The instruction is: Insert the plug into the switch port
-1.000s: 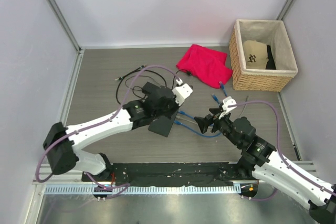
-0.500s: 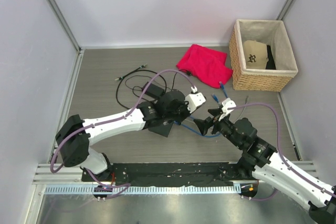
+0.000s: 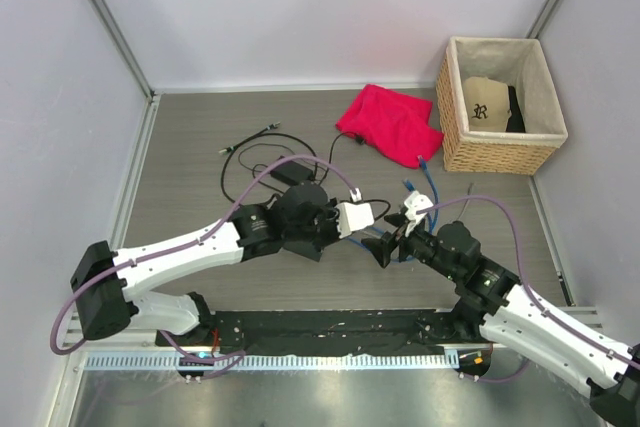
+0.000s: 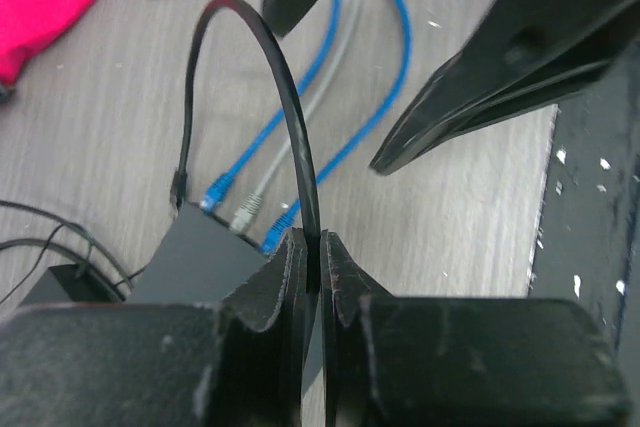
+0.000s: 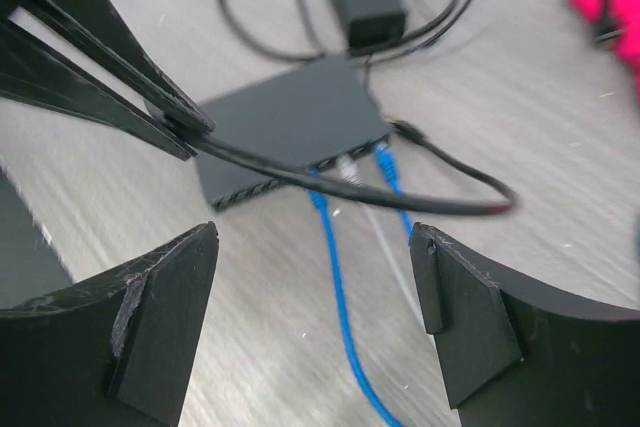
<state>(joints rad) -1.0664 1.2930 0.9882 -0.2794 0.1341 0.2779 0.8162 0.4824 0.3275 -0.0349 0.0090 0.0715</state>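
Left gripper (image 4: 312, 247) is clamped on the black cable (image 4: 292, 117) well back from its plug (image 4: 179, 190), so a closer hold by the spread right gripper (image 5: 312, 242) is advised.

Red cloth (image 3: 390, 125) crumpled at far side of grey wood-grain surface (image 3: 190, 207), just beside wicker basket (image 3: 497, 157) in far right corner. Tan cap (image 3: 484, 102) inside basket. Black power brick (image 3: 291, 175) with looped black cord (image 3: 240, 152) left of centre. Blue cables (image 5: 333, 267) trail mid-surface.
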